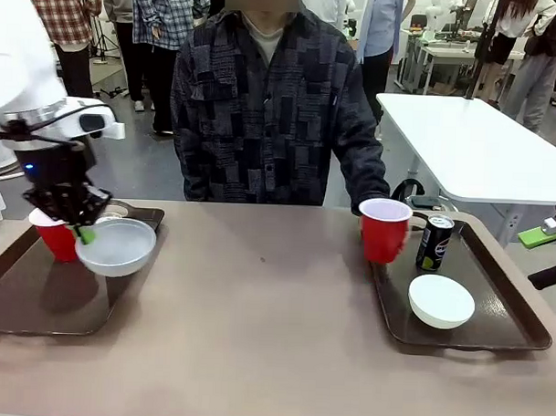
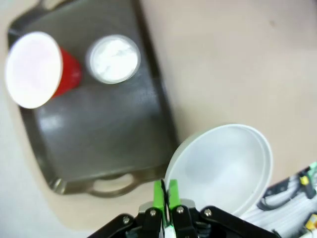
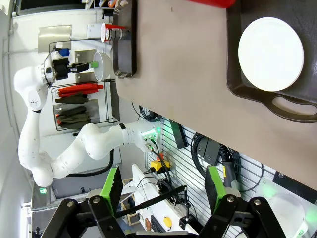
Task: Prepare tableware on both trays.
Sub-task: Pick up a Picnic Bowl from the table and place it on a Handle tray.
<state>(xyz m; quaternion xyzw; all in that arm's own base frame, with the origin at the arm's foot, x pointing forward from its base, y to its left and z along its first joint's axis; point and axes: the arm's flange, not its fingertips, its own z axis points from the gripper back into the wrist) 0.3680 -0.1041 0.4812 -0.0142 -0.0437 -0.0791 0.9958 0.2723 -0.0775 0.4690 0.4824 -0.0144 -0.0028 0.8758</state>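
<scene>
My left gripper (image 1: 81, 230) is shut on the rim of a white bowl (image 1: 118, 248), holding it tilted just above the right end of the left tray (image 1: 28, 309). In the left wrist view the green pads (image 2: 159, 194) pinch the bowl's (image 2: 223, 166) edge. On that tray stand a red cup (image 1: 56, 239) and a can (image 2: 113, 58). The right tray (image 1: 506, 339) holds a second white bowl (image 1: 441, 300) and a black can (image 1: 434, 243). A person's hand holds another red cup (image 1: 384, 228) at that tray's far-left corner. My right gripper (image 3: 163, 198) hangs open and empty beyond the right tray's handle (image 3: 292, 106).
The person stands at the far side of the brown table (image 1: 265, 326), one arm reaching down to the red cup. A white table (image 1: 472, 142) stands behind on the right. The strip of tabletop between the two trays is bare.
</scene>
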